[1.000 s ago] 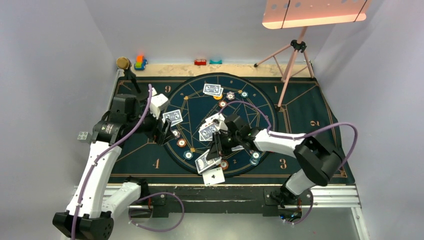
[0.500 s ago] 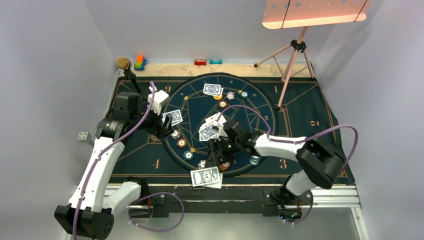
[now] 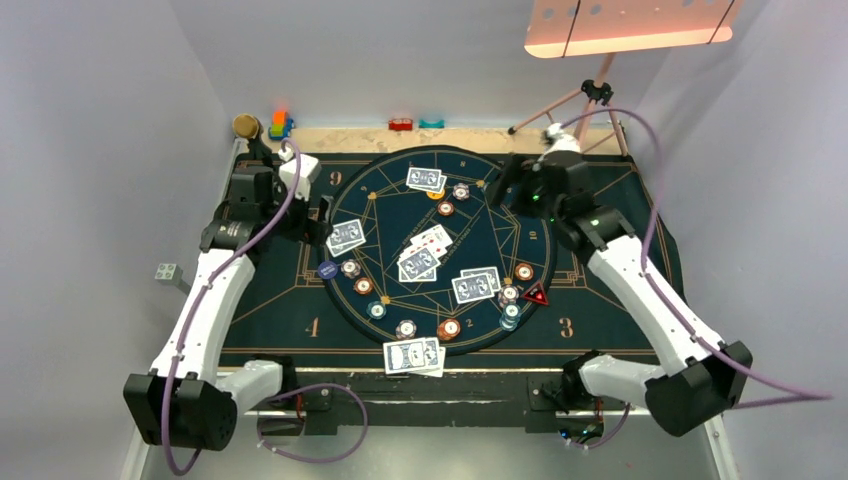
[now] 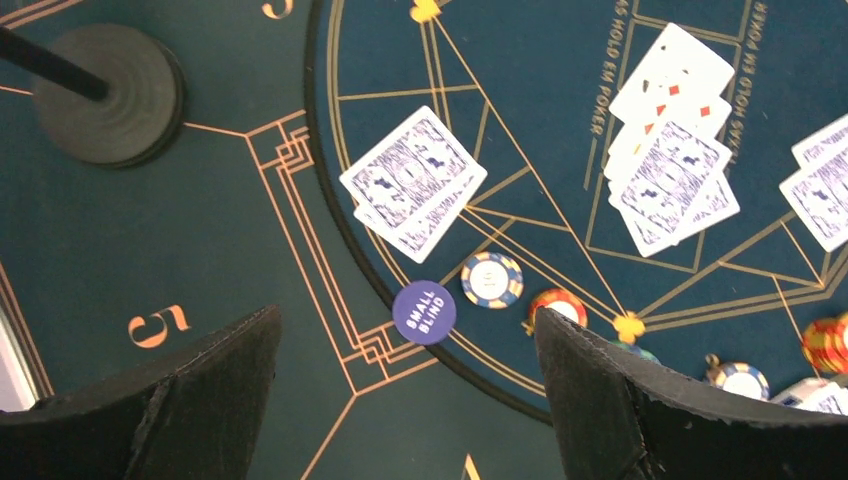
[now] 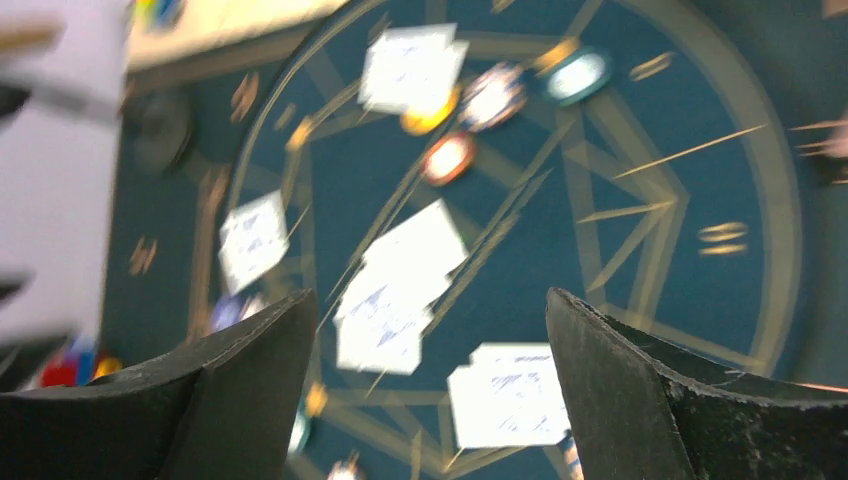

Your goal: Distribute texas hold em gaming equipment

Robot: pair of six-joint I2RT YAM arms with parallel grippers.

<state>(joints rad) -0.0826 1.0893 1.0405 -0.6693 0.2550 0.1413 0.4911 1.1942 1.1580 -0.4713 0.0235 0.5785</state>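
Blue-backed playing cards lie in pairs on the round mat: a far pair [image 3: 425,180], a left pair [image 3: 346,236] [image 4: 412,182], a right pair [image 3: 477,285] [image 5: 508,393] and a near-edge pair [image 3: 413,355]. A mixed pile [image 3: 422,256] [image 4: 670,140] sits at the centre. Striped chips [image 3: 450,328] ring them. The dark-blue "small blind" disc [image 3: 327,268] [image 4: 424,312] lies on the mat's left rim, and the red-black triangular marker [image 3: 537,295] at the right. My left gripper [image 3: 323,216] [image 4: 405,345] hovers open over the disc. My right gripper [image 3: 505,190] [image 5: 430,300] hangs open and empty high over the far right; its view is blurred.
A microphone stand [image 3: 250,135] with its round base [image 4: 110,95] stands at the far left. A pink tripod stand [image 3: 585,110] is at the far right. Toy blocks [image 3: 280,125] [image 3: 402,124] line the back edge. A small grey cube [image 3: 166,271] sits off the mat's left side.
My right gripper opened, leaving two cards at the mat's near edge, then swung up and away to the far right. My left arm drew back a little toward the far left.
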